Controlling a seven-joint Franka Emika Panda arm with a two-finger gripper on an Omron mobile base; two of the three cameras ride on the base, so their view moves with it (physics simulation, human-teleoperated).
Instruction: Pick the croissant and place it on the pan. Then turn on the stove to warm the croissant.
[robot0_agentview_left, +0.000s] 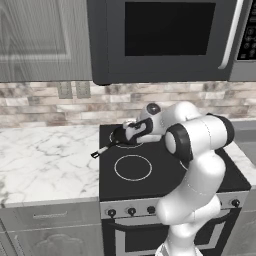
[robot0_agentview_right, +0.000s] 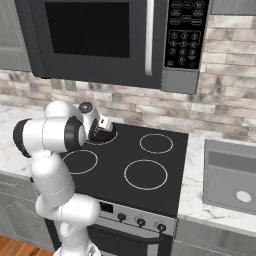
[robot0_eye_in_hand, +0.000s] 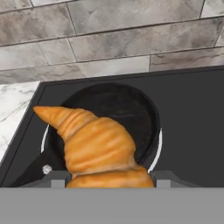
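The golden-orange croissant (robot0_eye_in_hand: 98, 146) fills the lower middle of the hand view, pinched between my gripper's (robot0_eye_in_hand: 109, 177) two dark tips. It hangs just over the near side of the small black pan (robot0_eye_in_hand: 131, 109), which sits on the stove's (robot0_agentview_left: 150, 175) back-left burner. In the left base view my gripper (robot0_agentview_left: 125, 134) reaches over the pan (robot0_agentview_left: 119, 137), whose thin handle (robot0_agentview_left: 100, 150) points front-left. In the right base view the gripper (robot0_agentview_right: 103, 129) hovers at the pan (robot0_agentview_right: 102, 136), with the hand hiding the croissant.
Dark knobs (robot0_agentview_left: 131, 211) line the stove's silver front panel. A microwave (robot0_agentview_left: 165, 35) hangs above the cooktop. White marble counter (robot0_agentview_left: 45, 160) lies left of the stove, and a sink (robot0_agentview_right: 232, 175) is set in the counter on the right. A stone-tile wall stands close behind the pan.
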